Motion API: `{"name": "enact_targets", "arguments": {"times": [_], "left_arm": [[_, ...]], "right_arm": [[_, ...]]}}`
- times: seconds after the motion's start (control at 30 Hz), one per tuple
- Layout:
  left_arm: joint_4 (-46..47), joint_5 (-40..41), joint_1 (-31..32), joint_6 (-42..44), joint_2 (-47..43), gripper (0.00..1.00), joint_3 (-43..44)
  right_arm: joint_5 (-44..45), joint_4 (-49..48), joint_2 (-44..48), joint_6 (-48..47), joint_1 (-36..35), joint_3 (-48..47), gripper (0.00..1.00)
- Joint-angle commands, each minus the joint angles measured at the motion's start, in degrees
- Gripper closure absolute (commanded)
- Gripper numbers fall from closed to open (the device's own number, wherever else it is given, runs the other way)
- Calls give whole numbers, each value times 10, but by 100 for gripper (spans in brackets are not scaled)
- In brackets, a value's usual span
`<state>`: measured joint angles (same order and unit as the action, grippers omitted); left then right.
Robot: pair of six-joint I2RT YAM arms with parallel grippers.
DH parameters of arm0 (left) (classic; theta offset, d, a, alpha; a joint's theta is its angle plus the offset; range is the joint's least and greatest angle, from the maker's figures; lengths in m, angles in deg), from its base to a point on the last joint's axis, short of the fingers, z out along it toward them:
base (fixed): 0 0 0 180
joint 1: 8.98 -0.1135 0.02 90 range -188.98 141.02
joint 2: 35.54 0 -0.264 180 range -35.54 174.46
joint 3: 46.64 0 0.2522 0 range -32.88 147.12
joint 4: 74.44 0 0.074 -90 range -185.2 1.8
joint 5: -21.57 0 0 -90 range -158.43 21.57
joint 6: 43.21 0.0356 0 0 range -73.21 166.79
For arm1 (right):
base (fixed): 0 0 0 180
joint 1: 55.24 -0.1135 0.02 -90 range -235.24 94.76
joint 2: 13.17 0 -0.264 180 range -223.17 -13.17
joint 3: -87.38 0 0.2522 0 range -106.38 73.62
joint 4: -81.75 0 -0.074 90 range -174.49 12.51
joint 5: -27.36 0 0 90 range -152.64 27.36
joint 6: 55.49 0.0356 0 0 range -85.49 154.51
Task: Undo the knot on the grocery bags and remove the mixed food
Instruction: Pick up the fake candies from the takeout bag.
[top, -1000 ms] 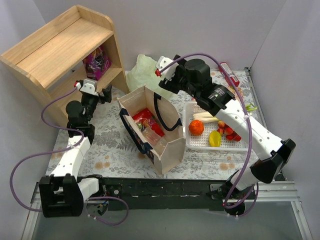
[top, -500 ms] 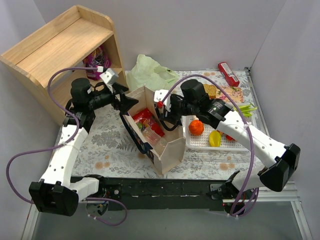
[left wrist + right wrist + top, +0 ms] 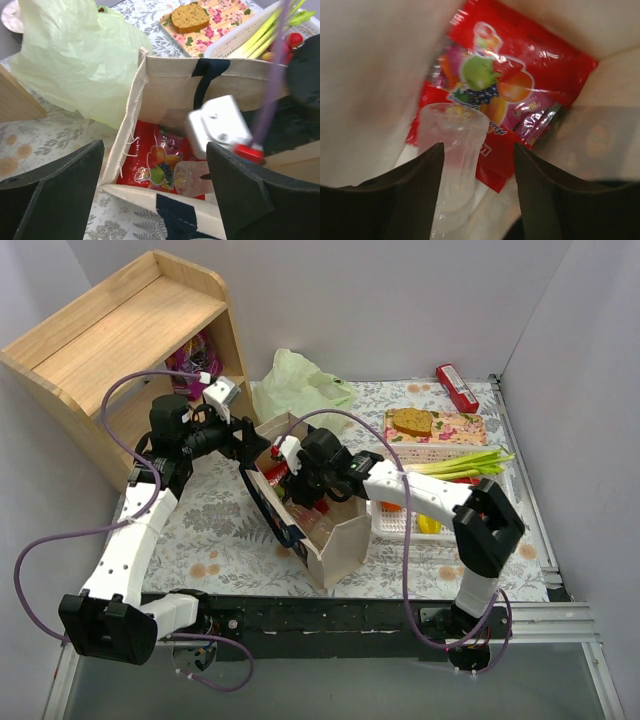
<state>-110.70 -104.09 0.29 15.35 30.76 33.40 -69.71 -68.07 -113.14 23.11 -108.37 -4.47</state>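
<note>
Inside tote (image 3: 345, 540), my right claw (image 3: 477, 147) spread apart just over clear bottle (image 3: 452, 130) lying on red packet (image 3: 545, 65). My left claw (image 3: 155, 147) gaping wide above tote rim.

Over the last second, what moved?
Right tool swung left from the back and down into the tote; open, it now sits over the clear bottle. Left tool swung from the shelf to the tote's left rim, open, empty. Tote, green bag and basket stayed put.
</note>
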Motion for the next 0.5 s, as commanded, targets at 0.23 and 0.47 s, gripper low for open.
{"name": "enact_targets", "arguments": {"times": [0.23, 0.47], "left_arm": [[-10, -1, -2, 30, -86, 18, -26], [3, -31, -19, 22, -95, 17, -39]], "right_arm": [[155, -22, -100, 110, -8, -33, 21], [83, -26, -120, 104, -22, 21, 24]]}}
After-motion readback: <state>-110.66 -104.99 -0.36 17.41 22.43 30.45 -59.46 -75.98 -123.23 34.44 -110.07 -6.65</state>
